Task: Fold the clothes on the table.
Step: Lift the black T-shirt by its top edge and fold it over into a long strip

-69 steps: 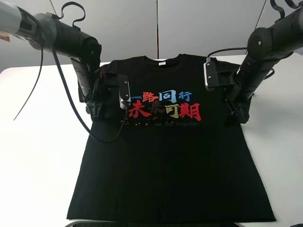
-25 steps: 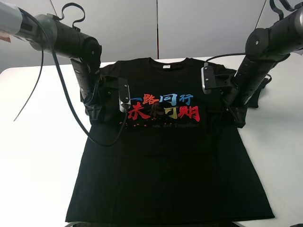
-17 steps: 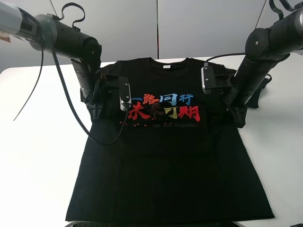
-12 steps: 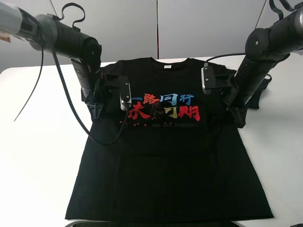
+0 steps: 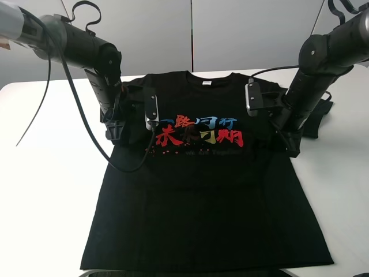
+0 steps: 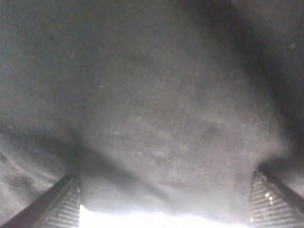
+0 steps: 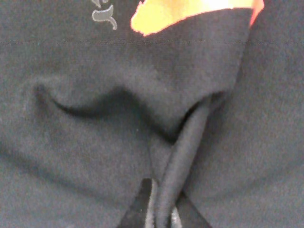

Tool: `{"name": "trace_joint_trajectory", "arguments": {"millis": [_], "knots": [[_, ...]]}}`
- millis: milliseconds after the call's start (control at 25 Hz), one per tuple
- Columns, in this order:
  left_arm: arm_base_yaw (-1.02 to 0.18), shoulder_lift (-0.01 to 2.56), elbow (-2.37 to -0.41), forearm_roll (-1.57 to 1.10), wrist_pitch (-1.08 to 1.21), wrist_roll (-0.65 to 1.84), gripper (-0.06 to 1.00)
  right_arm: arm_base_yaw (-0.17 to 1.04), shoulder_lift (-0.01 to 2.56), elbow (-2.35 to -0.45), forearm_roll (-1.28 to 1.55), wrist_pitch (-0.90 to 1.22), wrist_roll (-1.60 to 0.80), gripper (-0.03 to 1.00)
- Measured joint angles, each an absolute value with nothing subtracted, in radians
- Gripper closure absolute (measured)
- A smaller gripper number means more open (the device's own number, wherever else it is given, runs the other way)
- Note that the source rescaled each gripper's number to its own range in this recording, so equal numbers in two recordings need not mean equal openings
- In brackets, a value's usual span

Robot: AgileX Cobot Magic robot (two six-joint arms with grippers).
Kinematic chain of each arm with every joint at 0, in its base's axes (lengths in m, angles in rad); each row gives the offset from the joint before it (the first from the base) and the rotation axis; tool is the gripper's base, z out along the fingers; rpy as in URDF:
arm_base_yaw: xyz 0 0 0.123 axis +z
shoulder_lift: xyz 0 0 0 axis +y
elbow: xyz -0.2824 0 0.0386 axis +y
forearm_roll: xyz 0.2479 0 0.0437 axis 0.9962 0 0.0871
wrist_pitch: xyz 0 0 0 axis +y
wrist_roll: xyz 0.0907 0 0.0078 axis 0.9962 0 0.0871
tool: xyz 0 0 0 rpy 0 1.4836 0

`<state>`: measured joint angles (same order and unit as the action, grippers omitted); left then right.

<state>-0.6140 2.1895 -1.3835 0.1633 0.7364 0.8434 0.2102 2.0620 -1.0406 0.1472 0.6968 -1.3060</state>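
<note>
Well, the shirt (image 5: 202,196) lies flat mid-frame on the table (image 5: 46,190). My right gripper (image 7: 159,202) is clamped on a cloth ridge; my left gripper (image 6: 165,183) has its fingers apart. If only one side pulls, I could drag it askew.

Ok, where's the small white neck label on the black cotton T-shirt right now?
In the exterior high view the small white neck label sits at the collar on the black cotton T-shirt's far edge, near the middle, above the coloured characters.

Black clothes (image 6: 156,118) bulge between the tool's (image 6: 166,211) spread fingers (image 6: 64,206).
</note>
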Motion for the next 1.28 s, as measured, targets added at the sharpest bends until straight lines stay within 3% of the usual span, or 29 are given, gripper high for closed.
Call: {"name": "trace_joint_trajectory", "arguments": {"millis": [240, 1280], "knots": [[-0.614, 2.190, -1.383, 0.132, 0.736, 0.888, 0.17, 0.210, 2.062, -1.041, 0.145, 0.697, -1.306, 0.96], [-0.608, 2.247, -1.421, 0.061, 0.854, 0.871, 0.18, 0.210, 2.062, -1.038, 0.169, 0.689, -1.306, 0.96]]}}
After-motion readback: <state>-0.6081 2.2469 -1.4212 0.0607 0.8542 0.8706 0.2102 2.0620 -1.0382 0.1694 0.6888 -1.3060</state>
